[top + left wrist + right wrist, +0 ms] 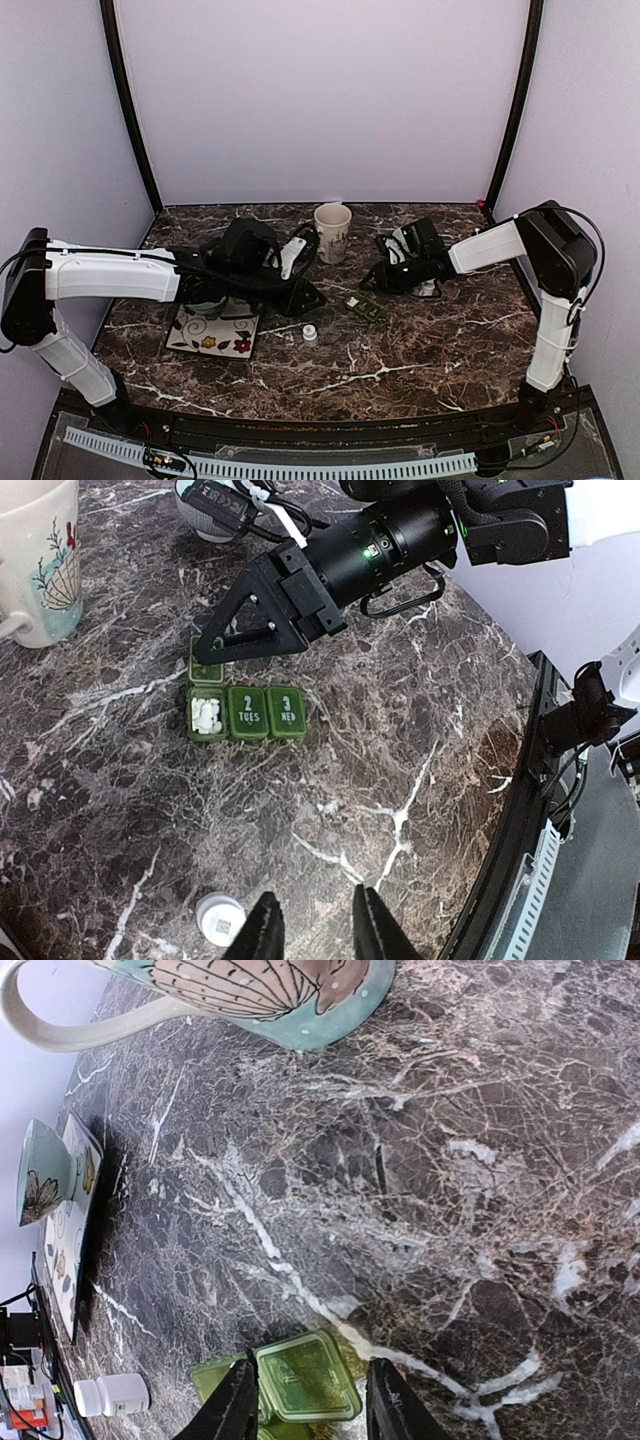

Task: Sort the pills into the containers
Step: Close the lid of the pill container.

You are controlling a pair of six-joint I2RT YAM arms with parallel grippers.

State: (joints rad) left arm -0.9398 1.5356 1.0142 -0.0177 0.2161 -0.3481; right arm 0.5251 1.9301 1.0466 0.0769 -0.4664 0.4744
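The dark green pill box (265, 713), the containers, lies on the marble between the two arms, also seen from above (366, 310). Its end compartment stands open with white pills (206, 716) inside and its lid (305, 1375) flipped up. My right gripper (312, 1405) is open, its fingers on either side of that lid; the left finger is against the lid's edge and the right one is apart from it. My left gripper (315, 930) is open and empty, hovering over bare marble, next to a small white pill bottle (220, 918).
A cream mug (332, 232) with a shell print stands behind the pill box. A floral plate (215, 333) carrying a small bowl (207, 298) sits at the left under my left arm. The white bottle (310, 334) stands to the right of the plate.
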